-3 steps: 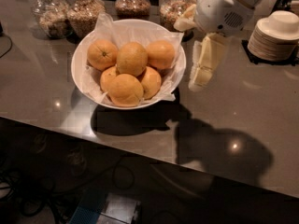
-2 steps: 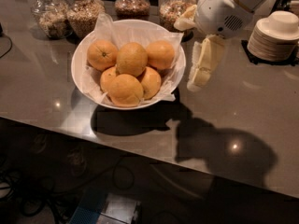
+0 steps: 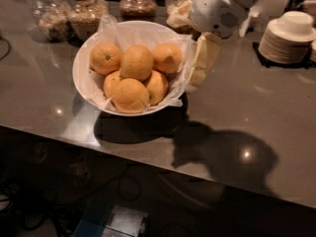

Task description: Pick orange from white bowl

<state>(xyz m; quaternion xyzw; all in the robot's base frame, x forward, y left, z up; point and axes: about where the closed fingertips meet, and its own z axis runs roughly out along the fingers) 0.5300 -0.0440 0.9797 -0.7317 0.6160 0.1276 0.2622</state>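
Observation:
The white bowl (image 3: pixel 80 80) is lined with crinkled white paper and sits on the dark countertop (image 3: pixel 256 112), left of centre. It holds several oranges (image 3: pixel 137 61) piled together. My gripper (image 3: pixel 199 65) hangs down from the white arm (image 3: pixel 219 6) just outside the bowl's right rim. It is close to the paper's edge and above the counter. It holds no orange and sits beside the pile, not over it.
Glass jars (image 3: pixel 86 11) of nuts and grains stand in a row behind the bowl. A stack of white plates (image 3: pixel 289 38) stands at the back right. The counter's front edge (image 3: pixel 148 157) runs across below the bowl, with floor and cables beneath.
The gripper has edged slightly left, closer to the bowl's right rim. The oranges and the bowl have not moved.

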